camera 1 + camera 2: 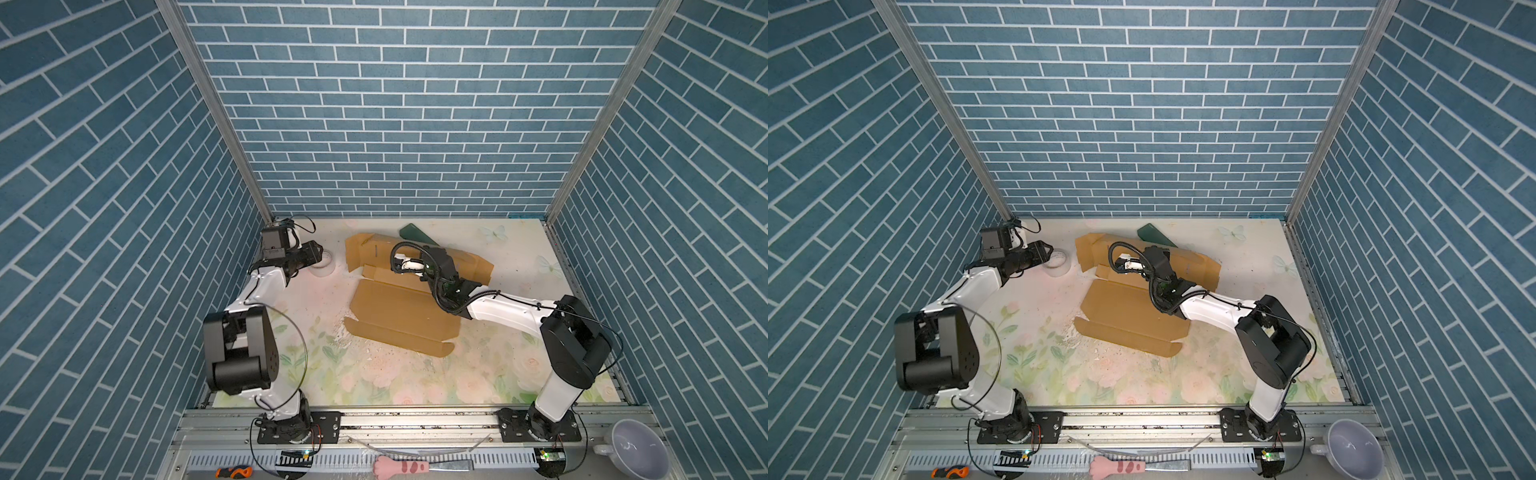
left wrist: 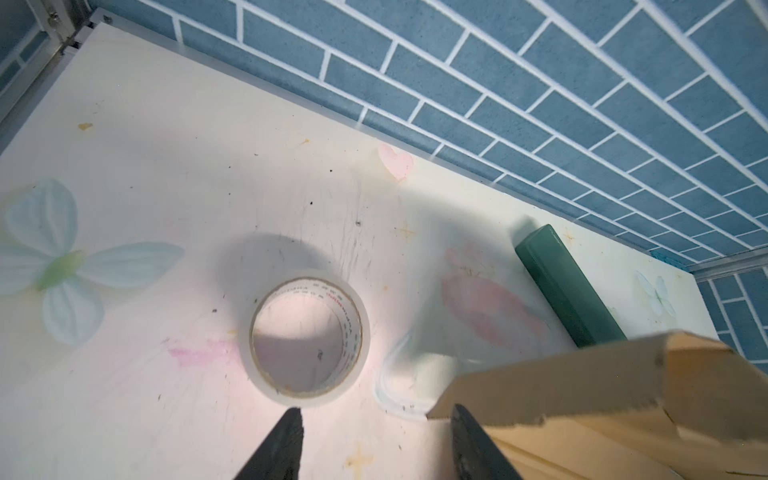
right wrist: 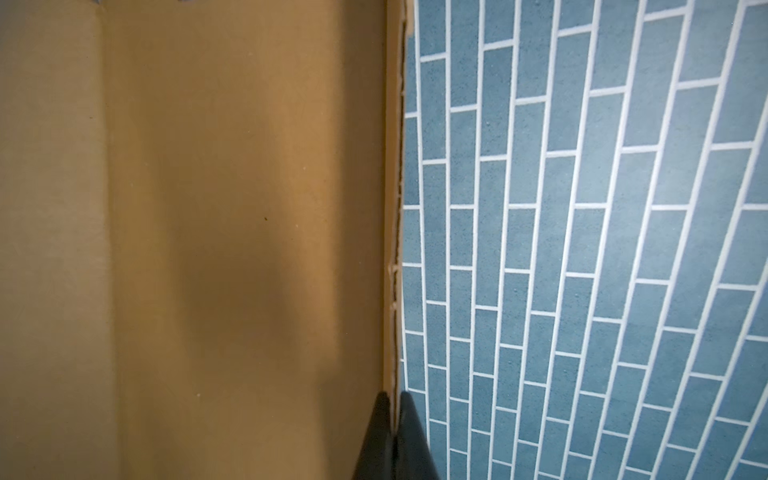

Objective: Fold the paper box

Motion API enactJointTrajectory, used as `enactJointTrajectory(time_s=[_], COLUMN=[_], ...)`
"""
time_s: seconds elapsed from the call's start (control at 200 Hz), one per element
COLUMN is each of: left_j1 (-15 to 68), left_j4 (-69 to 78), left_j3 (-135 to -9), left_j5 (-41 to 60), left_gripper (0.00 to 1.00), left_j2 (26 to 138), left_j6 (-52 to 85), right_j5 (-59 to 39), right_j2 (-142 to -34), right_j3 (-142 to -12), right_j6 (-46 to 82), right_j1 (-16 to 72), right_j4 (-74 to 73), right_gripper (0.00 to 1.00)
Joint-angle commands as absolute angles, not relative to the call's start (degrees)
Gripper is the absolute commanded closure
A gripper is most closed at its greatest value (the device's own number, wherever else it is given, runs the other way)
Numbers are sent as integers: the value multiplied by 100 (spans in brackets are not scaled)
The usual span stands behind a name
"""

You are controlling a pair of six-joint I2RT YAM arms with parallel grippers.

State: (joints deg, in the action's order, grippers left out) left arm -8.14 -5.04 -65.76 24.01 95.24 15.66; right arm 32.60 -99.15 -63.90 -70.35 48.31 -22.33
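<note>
Bimanual cell seen from above and from both wrists, read from left to right with the paper box (image 1: 399,316) (image 1: 1129,316) as our reference. To the left of the box we find the left gripper (image 2: 376,415), hanging low over the floral table (image 1: 374,374). Its two dark fingers (image 2: 286,440) stand well apart with nothing between them, and a raised corner of the box (image 2: 582,395) comes just beside one finger. A tape roll (image 2: 357,332) (image 1: 322,268) lies flat on the table, near the box's left edge and just ahead of the left gripper. The box itself sits on the table between the two arms. Its near panel rests flat, while its far part is lifted, with flaps standing up toward the back wall. Over that lifted part we see the right gripper (image 3: 394,401), its jaws pressed together on the thin edge of a brown cardboard panel (image 3: 208,208) that rises from between the fingertips. Behind the box's far edge, a dark green block (image 1: 415,235) (image 2: 569,291) lies with one end hidden by the cardboard in both top views
</note>
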Motion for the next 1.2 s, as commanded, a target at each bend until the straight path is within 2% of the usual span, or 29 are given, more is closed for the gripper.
enactJointTrajectory(time_s=[0.0, 0.36, 0.565, 0.98, 1.195], left_j1=[-619, -65, 9, 13, 215], left_j4=[-428, -1723, -2691, -3751, -3778], left_j3=[-7052, -7941, -8057, -8304, -8378], left_j5=[2807, 3023, 3006, 3152, 3407], left_gripper=[42, 38, 36, 33, 30], left_j2=[9962, 10846, 10695, 10597, 10685], left_j6=[1403, -227, -1248, -2161, -2296], right_j5=[3056, 2838, 2825, 2944, 2928], right_j2=[-9664, -9563, -9564, -9809, -9848], right_j3=[-6178, -6033, -6032, -6038, -6151], right_j6=[-7356, -7393, -7472, -7453, -7420], right_j1=[4834, 4834, 4907, 5081, 5107], right_j4=[-2482, -2593, -2500, -2346, -2122], right_gripper=[100, 100, 100, 100, 100])
